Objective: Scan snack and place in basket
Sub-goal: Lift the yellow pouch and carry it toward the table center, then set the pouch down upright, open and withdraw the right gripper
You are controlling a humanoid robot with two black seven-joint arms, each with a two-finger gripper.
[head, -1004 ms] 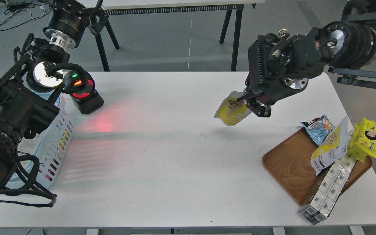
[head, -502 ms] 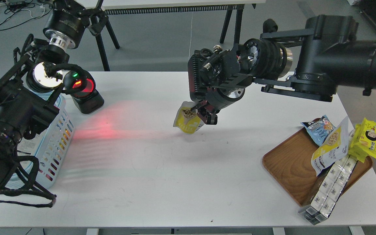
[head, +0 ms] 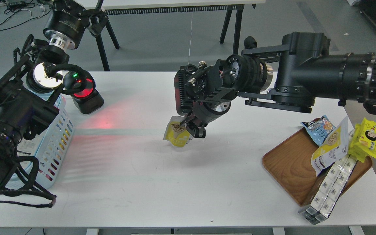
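My right gripper [head: 192, 129] is shut on the snack [head: 176, 137], a small pouch with a yellow front picturing pale beans. It holds the pouch by its top, hanging just above the middle of the white table [head: 162, 182]. The light-blue slotted basket [head: 58, 138] stands at the table's left edge, largely hidden behind my left arm. My left gripper [head: 94, 19] is raised at the far top left, above the table's back edge. It is dark and its fingers cannot be told apart.
A black barcode scanner [head: 84, 94] with a red window stands at the back left and throws red light across the table. At the right, a brown wooden tray [head: 289, 166] holds a second bean pouch [head: 331, 147], a light-blue bag [head: 317, 126], a yellow cartoon-face packet [head: 367, 138] and stacked boxes [head: 330, 187].
My right arm has carried the pouch leftward and slightly toward me, from the right half of the table to its middle. The left arm has not moved.
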